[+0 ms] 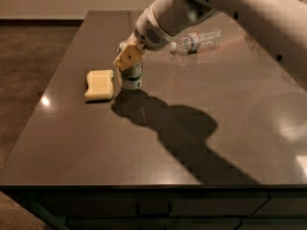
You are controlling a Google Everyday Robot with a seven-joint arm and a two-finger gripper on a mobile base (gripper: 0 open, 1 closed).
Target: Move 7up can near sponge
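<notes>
**Operator:** Where is the hand?

**Spotter:** Your hand (pixel 128 57) is low over the left half of the counter (pixel 67 143), at the end of the white arm (pixel 216 6) that reaches in from the upper right. It grips the can (pixel 132 77) by the upper part, and one cream pad (pixel 127 56) lies across the can's near side.

**Operator:** And the can itself?

**Spotter:** You have it upright, with the green and white label showing below the pad. Its base is at the counter's surface, but I cannot tell whether it touches or hangs just above. The sponge (pixel 100 84) lies flat just to its left, with only a thin strip of counter between them.

**Operator:** Anything else around?

**Spotter:** A clear plastic bottle (pixel 197 40) lies on its side farther back and to the right, well apart from your can and in full view beside the arm. The arm's dark shadow (pixel 177 128) runs from the can's foot toward the near right edge. A small bright glint (pixel 45 101) sits on the counter, near the left edge.
</notes>
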